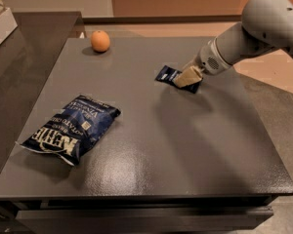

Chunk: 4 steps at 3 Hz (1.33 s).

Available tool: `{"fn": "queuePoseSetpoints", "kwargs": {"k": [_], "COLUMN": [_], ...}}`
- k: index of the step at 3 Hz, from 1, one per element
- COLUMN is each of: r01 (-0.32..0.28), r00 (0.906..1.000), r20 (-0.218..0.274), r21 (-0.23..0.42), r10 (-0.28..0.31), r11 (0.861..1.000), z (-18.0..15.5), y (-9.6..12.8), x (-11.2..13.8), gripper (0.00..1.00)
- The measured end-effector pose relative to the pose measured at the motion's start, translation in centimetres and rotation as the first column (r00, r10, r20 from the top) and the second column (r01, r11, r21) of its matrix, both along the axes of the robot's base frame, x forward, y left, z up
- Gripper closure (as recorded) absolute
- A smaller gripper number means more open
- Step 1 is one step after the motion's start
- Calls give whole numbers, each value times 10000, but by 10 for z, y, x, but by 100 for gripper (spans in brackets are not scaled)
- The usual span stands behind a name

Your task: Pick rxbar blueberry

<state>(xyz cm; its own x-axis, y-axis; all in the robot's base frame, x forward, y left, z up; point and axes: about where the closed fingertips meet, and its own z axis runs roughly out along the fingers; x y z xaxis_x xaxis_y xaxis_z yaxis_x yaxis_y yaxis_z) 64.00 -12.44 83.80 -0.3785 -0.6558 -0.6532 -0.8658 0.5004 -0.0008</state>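
Observation:
The rxbar blueberry (166, 74) is a small flat dark navy wrapper with white print. It lies on the grey table (185, 145), right of centre and toward the far side. My gripper (186, 77) reaches in from the right on the grey arm (263, 28). Its cream tip sits over the right end of the bar and hides that part. I cannot tell whether it touches the bar.
A large crinkled blue-and-white Kettle chip bag (71, 129) lies at the front left. An orange (100, 41) sits at the far left. A darker counter (24, 57) adjoins the table's left side. The table's front edge (136, 195) is close to the camera.

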Motion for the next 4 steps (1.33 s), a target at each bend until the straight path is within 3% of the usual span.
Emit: {"fn": "queuePoseSetpoints", "kwargs": {"k": [1,2,4], "r01": [-14,-23,-273], "r00": [10000,10000,9992], "r20": [49,66,305], "r21": [-34,-100,41], "r10": [14,24,271], "r11": [10000,9999,9996], "z": [4,6,29], "y": [-4,-8,-11], "x": [-1,-4,-7], "gripper": [87,100,100]}}
